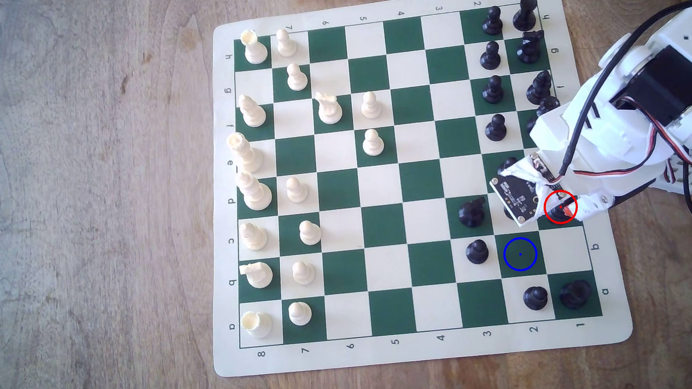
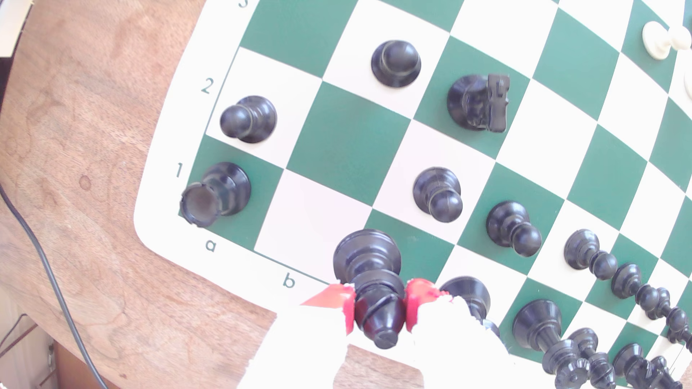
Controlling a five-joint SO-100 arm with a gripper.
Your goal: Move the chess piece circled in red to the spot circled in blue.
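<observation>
Between the red-padded fingers [image 2: 419, 299] of the white gripper [image 2: 380, 308] stands the black plastic bishop [image 2: 369, 276], clamped at its upper body; beyond the fingertips lies the blue-ringed dark green square [image 1: 520, 254], unoccupied.

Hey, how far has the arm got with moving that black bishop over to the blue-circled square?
Done: the gripper has reached the bishop, its red fingertips on either side of the upper body. In hand: the lift itself; the base looks to be off its starting square, over the edge of the next one, so the lift looks just begun. Left: carry to the blue-ringed green square, which stands bare, and release.
</observation>
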